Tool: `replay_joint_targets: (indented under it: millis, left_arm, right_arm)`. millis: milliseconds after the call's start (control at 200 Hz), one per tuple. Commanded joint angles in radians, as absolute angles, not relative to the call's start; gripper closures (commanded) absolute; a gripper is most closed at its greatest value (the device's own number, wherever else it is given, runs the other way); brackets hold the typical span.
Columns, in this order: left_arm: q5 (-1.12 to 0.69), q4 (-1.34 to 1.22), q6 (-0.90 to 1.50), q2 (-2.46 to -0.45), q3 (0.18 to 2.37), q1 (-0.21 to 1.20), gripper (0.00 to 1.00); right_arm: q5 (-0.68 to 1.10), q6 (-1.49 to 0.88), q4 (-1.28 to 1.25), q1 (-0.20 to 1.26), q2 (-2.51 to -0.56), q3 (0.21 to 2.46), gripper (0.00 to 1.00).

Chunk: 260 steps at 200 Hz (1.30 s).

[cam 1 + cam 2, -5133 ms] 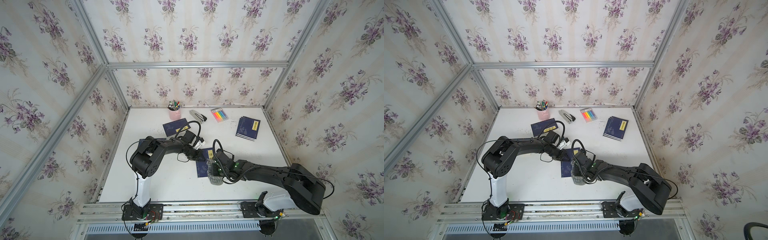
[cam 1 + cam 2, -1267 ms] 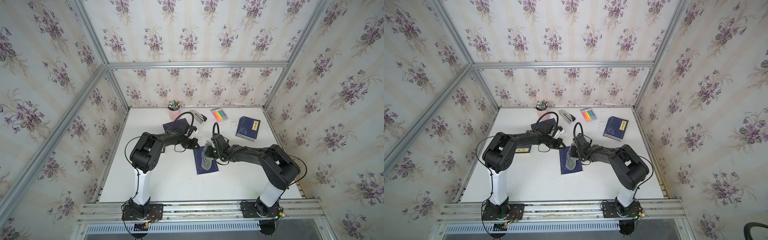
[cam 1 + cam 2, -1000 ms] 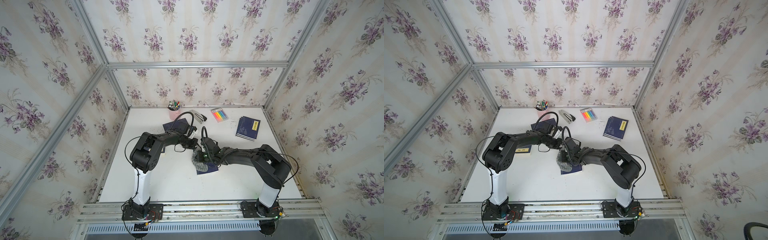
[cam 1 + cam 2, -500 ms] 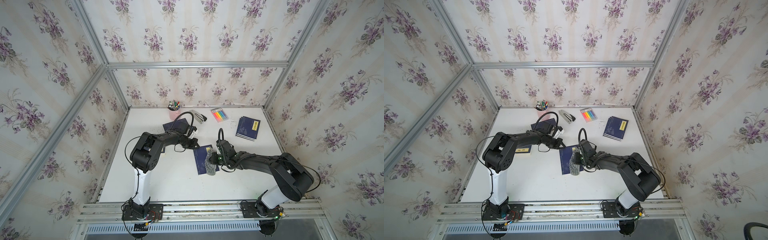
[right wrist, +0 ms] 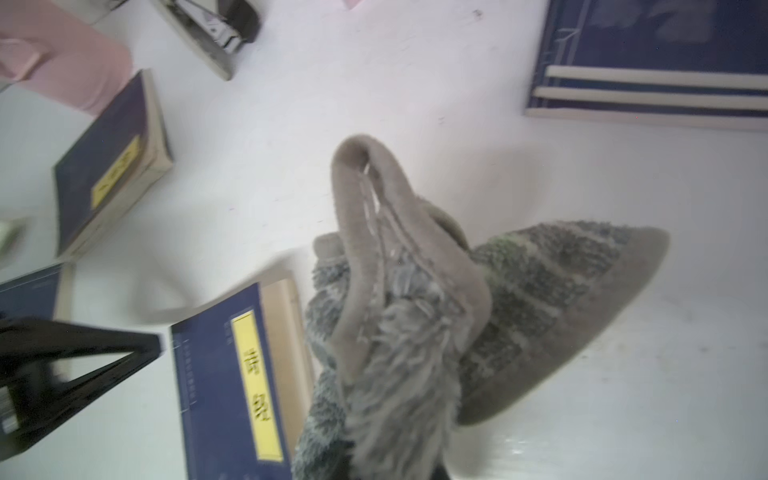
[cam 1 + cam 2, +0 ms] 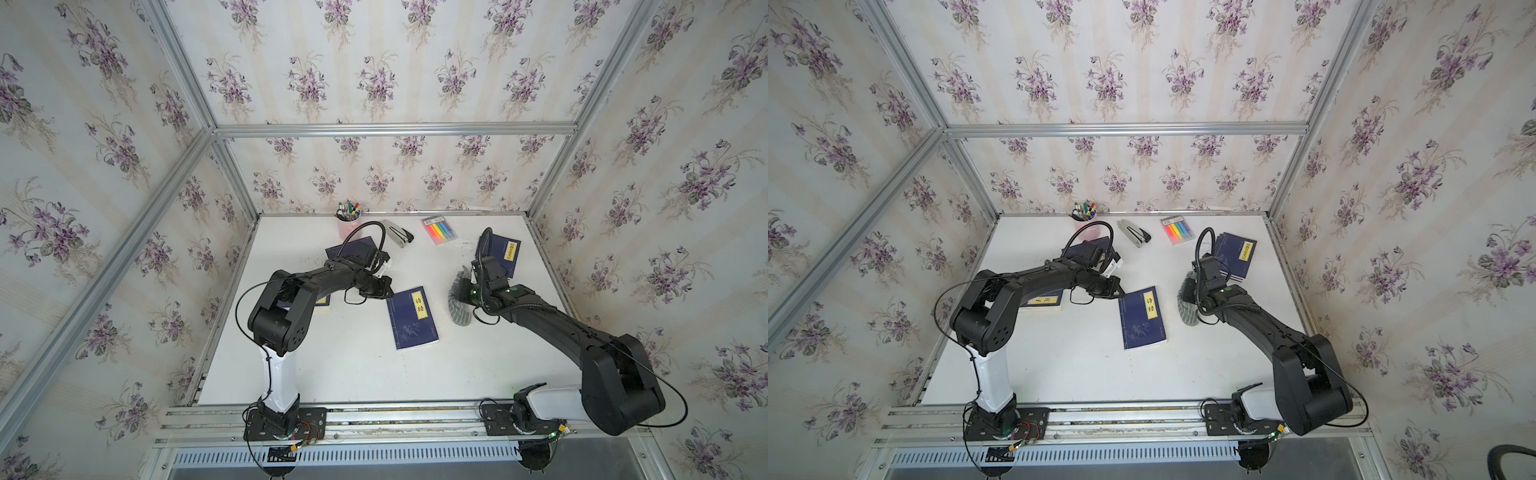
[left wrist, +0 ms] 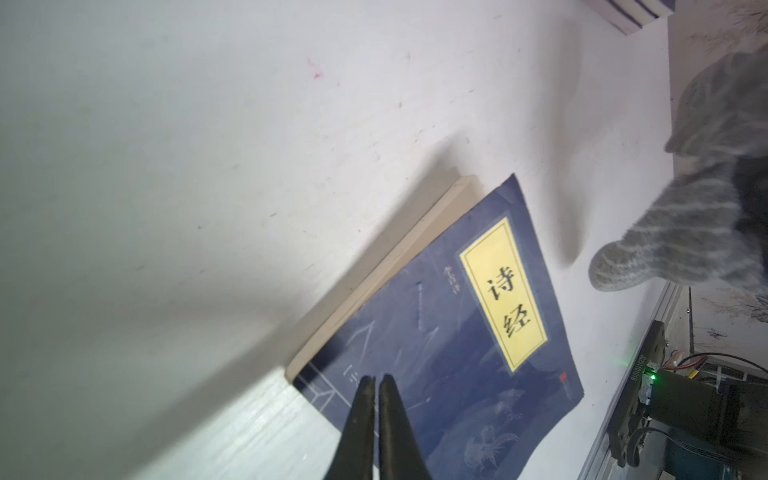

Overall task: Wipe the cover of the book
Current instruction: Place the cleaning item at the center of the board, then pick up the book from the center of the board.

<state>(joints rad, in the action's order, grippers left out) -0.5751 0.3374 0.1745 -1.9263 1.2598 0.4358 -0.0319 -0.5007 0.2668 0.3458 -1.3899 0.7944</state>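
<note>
A: What is laid out around the claws, largest first?

B: A white table (image 6: 332, 365) is spread beneath both of them. The book (image 6: 411, 318) to be wiped, dark blue with a yellow title label, is laid flat and closed between the left claw (image 6: 384, 289) and the right claw (image 6: 466, 287).

A: How is the left claw set?

B: In the left wrist view its fingers (image 7: 365, 415) are drawn narrow, with only a thin slit left between them and nothing held. Its tips are placed over the book's (image 7: 457, 353) nearest corner. Whether the cover is touched cannot be told.

A: And the right claw?

B: It is closed on a grey striped cloth (image 6: 457, 307), which is bunched around it so that the fingers are hidden. The cloth (image 5: 415, 332) is hung beside the book's (image 5: 224, 395) long edge and is kept off the cover, with a strip of bare table seen between them in both top views. Whether its lower end is rested on the table cannot be told.

A: What else is found?

B: A stack of blue books (image 6: 500, 253) is set just beyond the right claw. Another blue book (image 6: 353, 249) is laid beyond the left claw. Farther past that claw, a grey stapler (image 6: 398, 237), a pack of coloured tabs (image 6: 439, 230) and a pink pen cup (image 6: 348, 222) are lined along the back wall.
</note>
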Motion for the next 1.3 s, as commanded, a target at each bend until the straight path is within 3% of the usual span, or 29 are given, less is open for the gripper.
replay_joint_targets:
  millis: [0,70,125,190,210,320,475,575,909,1294]
  left_arm:
    - [-0.53,0.388,0.166,-1.87,1.264,0.442,0.82]
    - [-0.518,0.41,0.164,-1.832,1.251,0.445,0.74]
    - [-0.511,0.413,0.169,-1.797,1.22,0.446,0.57]
    - [-0.496,0.412,0.181,-1.753,1.177,0.449,0.46]
    - [-0.49,0.414,0.185,-1.739,1.164,0.449,0.41]
    - [-0.466,0.426,0.205,-1.684,1.109,0.451,0.32]
    - [-0.457,0.401,0.259,-1.655,1.039,0.479,0.31]
    - [-0.445,0.37,0.301,-1.66,1.005,0.506,0.31]
    - [-0.396,0.273,0.438,-1.681,0.946,0.579,0.34]
    - [-0.402,0.169,0.523,-1.769,0.926,0.606,0.35]
  right_arm:
    - [-0.104,-0.454,0.35,0.328,-1.433,0.801,0.85]
    - [-0.149,-0.457,0.368,0.327,-1.462,0.813,0.62]
    - [-0.175,-0.456,0.39,0.327,-1.469,0.825,0.49]
    - [-0.186,-0.454,0.412,0.327,-1.445,0.838,0.33]
    - [-0.187,-0.453,0.416,0.327,-1.43,0.841,0.24]
    - [-0.193,-0.454,0.443,0.328,-1.36,0.873,0.12]
    - [-0.147,-0.444,0.443,0.379,-1.334,0.903,0.13]
    - [-0.007,-0.432,0.375,0.442,-1.36,0.892,0.18]
    - [0.154,-0.452,0.206,0.574,-1.529,0.798,0.5]
    - [0.105,-0.448,0.215,0.607,-1.564,0.792,0.58]
